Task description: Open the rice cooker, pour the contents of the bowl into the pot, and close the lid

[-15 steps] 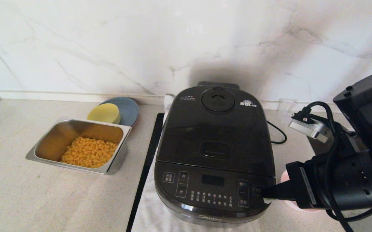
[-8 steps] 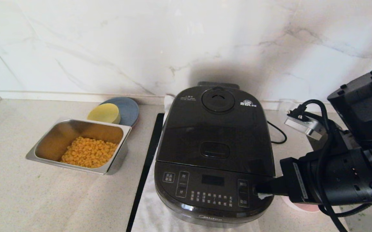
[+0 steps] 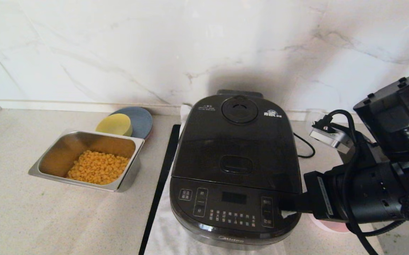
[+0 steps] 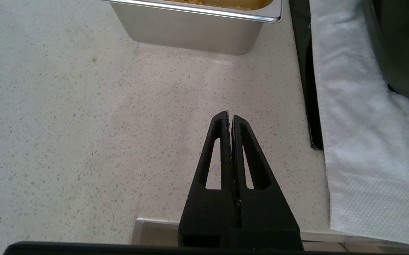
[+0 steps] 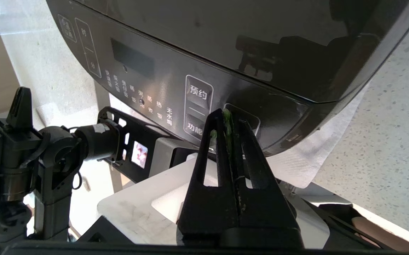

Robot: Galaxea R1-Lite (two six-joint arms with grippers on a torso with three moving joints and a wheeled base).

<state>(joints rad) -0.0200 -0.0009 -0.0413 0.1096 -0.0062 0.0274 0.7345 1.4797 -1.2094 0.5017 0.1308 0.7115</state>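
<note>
The black Midea rice cooker [image 3: 236, 166] stands on a white towel with its lid [image 3: 238, 141] down, so the pot is hidden. My right gripper [image 3: 283, 209] is shut, its tips at the right end of the front button panel [image 5: 197, 106]. Scraps of green herb [image 5: 228, 120] stick between the right gripper [image 5: 231, 115] fingers. Only a sliver of the pink bowl [image 3: 326, 226] shows under the right arm; its inside is hidden. My left gripper [image 4: 230, 117] is shut and empty, low over the speckled counter in front of the steel tray.
A steel tray [image 3: 49, 166] with corn kernels sits left of the cooker, with a yellow bowl [image 3: 114, 124] on a blue plate behind it. A black strip [image 3: 162, 184] lies along the towel's left edge. The cooker's cord [image 3: 305, 147] runs behind on the right.
My right arm has shifted very slightly left, keeping the shut fingertips at the right end of the cooker's panel. More of the pink bowl is covered.
</note>
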